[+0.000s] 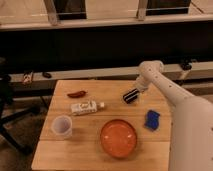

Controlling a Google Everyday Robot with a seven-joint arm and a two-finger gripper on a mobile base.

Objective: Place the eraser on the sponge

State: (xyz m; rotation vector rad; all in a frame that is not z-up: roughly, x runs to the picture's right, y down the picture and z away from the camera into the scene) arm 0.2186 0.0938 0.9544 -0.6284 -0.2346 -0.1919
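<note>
Cup [61, 126] front-left on table [75, 156]; red pepper [76, 93], white tube [87, 107]; orange bowl [118, 138] front centre. Eraser [130, 96] tilted, right of centre; gripper [136, 91] at it, jaws wide. Sponge [152, 119] apart, right.

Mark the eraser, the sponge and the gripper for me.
eraser [131, 95], camera view, middle of the striped black bar.
sponge [152, 120], camera view, centre of the blue block.
gripper [136, 91], camera view, tip of the arm, right at the eraser's far end.
</note>
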